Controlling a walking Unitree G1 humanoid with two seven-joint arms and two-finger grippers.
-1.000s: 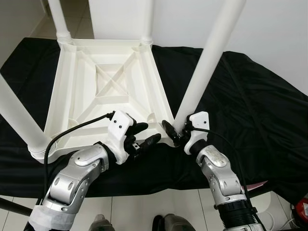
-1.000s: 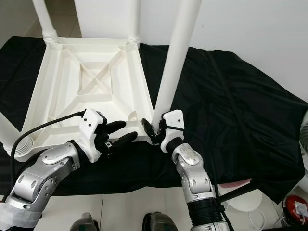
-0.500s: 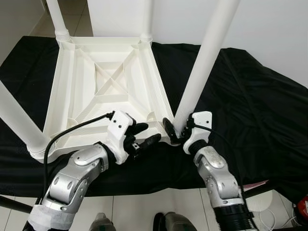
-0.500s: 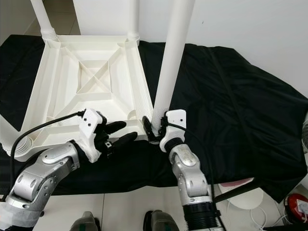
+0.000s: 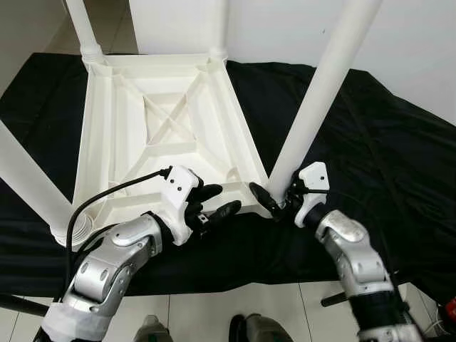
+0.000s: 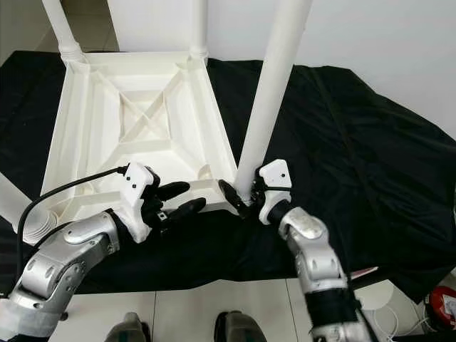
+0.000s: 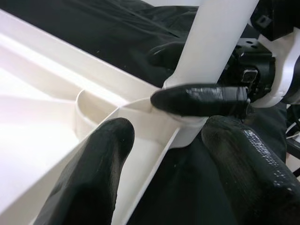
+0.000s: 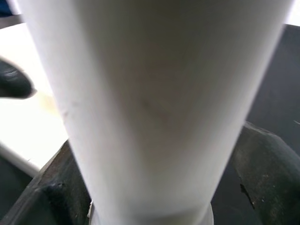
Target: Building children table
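Observation:
A white plastic children's table [image 5: 164,121] lies upside down on a black cloth [image 5: 370,142]. Its near-right leg [image 5: 320,100] rises slanted from the near-right corner socket. My right gripper [image 5: 279,199] is shut on this leg's base; in the right wrist view the leg [image 8: 154,93] stands between both fingers [image 8: 262,159]. My left gripper [image 5: 219,201] is open just left of that corner, with its fingers [image 7: 93,173] on either side of the table's near rim [image 7: 140,154]. The left wrist view has the right gripper's finger lying across the leg [image 7: 220,37].
Three other legs stand in their sockets: far left [image 5: 82,28], far right [image 5: 217,28] and near left [image 5: 28,185]. A white wall is behind. Tiled floor lies below the cloth's near edge, with a red object [image 6: 438,310] at the lower right.
The right arm has swung outward to the right, and the leg's base with the gripper sits slightly further right. The left gripper has barely moved. The camera view has barely shifted.

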